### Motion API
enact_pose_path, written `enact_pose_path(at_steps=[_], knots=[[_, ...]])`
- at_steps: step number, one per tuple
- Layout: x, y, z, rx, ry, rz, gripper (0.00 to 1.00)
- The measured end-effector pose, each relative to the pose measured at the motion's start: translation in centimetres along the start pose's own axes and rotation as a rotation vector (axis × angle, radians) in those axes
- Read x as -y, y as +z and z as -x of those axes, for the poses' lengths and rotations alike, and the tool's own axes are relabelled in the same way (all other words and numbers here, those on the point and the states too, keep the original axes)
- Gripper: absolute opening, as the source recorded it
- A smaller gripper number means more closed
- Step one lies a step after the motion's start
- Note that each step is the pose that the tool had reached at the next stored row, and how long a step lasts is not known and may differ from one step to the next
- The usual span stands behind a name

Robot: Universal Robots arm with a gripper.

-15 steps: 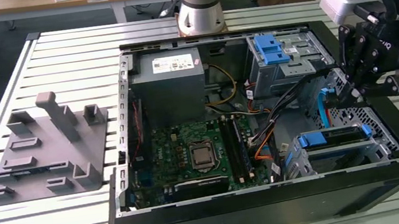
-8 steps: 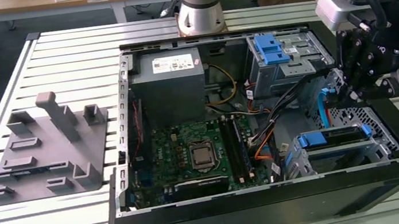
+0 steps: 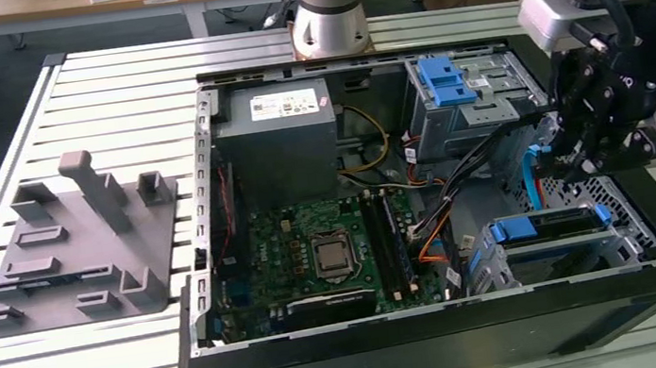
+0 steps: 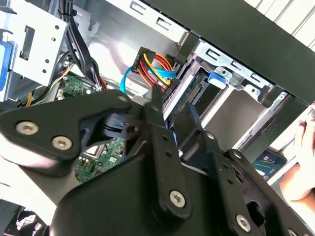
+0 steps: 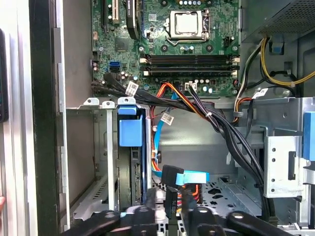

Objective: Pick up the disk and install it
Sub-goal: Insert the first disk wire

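Note:
The disk (image 3: 546,226) sits on edge in the metal drive cage (image 3: 623,252) at the case's corner on the exterior view's right, its blue rails and blue tab showing at the cage mouth. The first wrist view shows the disk (image 5: 133,169) standing in its slot under the blue tab. In the second wrist view the disk (image 4: 191,96) lies inside the cage. My gripper (image 3: 573,173) hangs just above and behind that cage, open, with nothing between its fingers. It is apart from the disk in both wrist views (image 4: 171,112) (image 5: 170,211).
A light-blue data cable (image 5: 189,177) and orange wires run close under the gripper. The grey power-supply box (image 3: 281,119), a second cage with a blue latch (image 3: 455,82) and the motherboard (image 3: 323,242) fill the case. A grey fixture (image 3: 70,246) lies outside. A hand (image 4: 300,162) is beside the case.

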State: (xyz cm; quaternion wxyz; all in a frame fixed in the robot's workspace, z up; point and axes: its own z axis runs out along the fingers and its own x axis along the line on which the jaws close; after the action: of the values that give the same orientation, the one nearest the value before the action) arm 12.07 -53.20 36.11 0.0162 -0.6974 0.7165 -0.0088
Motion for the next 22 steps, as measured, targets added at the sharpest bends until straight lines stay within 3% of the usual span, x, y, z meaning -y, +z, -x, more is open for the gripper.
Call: enact_pose_path(at_steps=[1,13,15,17,18,22], knots=[[0.00,0.03,0.01,-0.0001,0.000,0.0000,0.38],[-0.05,0.96,0.39,-0.0004,0.003,0.0000,0.38],[-0.05,1.04,0.39,-0.0005,0.005,0.0000,0.31],[-0.05,1.05,0.38,-0.0007,0.005,0.0000,0.31],[-0.05,1.06,0.38,-0.0006,0.005,-0.0001,0.24],[-0.05,1.08,0.39,-0.0005,0.005,0.0000,0.24]])
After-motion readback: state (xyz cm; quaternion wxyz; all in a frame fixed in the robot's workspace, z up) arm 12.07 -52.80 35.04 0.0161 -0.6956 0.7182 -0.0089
